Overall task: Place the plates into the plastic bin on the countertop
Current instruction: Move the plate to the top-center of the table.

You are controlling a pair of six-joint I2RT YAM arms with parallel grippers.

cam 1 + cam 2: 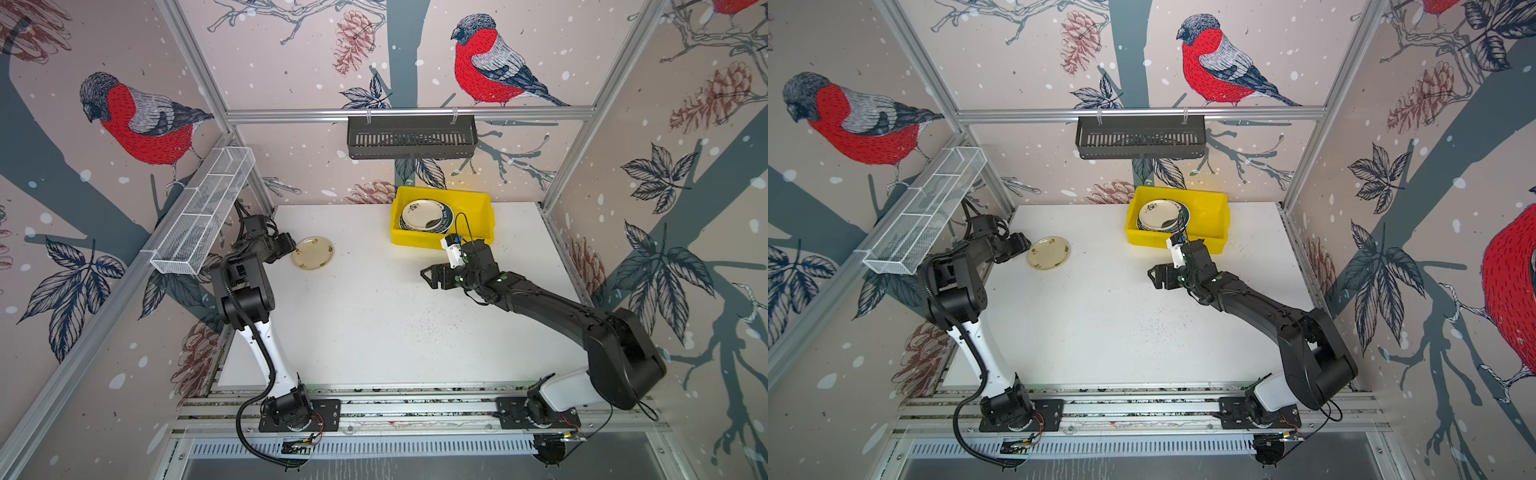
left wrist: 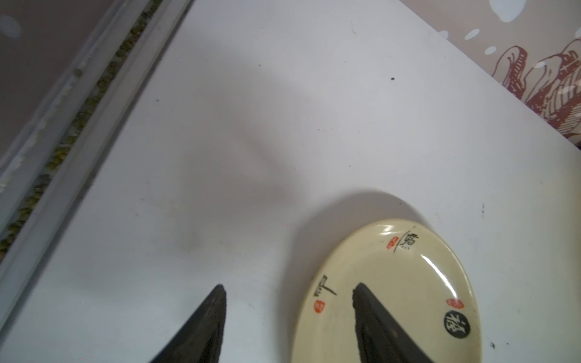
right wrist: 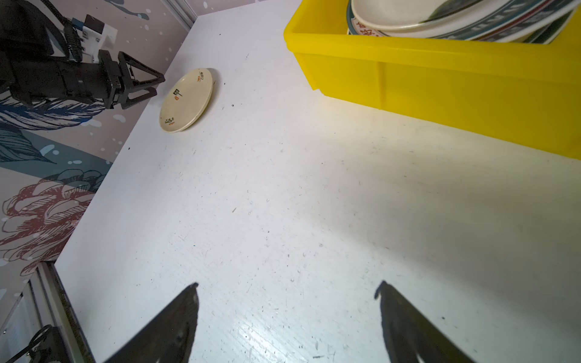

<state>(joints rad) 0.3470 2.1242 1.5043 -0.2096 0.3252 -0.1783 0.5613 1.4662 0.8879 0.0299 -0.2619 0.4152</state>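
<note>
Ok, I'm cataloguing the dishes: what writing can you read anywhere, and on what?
"福" (seemingly), white on a black disc: cream plate.
Brush characters and red seals, same plate: not legible.
Rim lettering, stacked plates in the yellow bin: too blurred.

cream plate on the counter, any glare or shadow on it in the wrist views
Left wrist view: the cream plate carries white glare streaks and throws a dark shadow on the countertop; the fingers look soft. Right wrist view: the plate is small but sharp, without strong glare; the sheen sits on the countertop near the camera.
</note>
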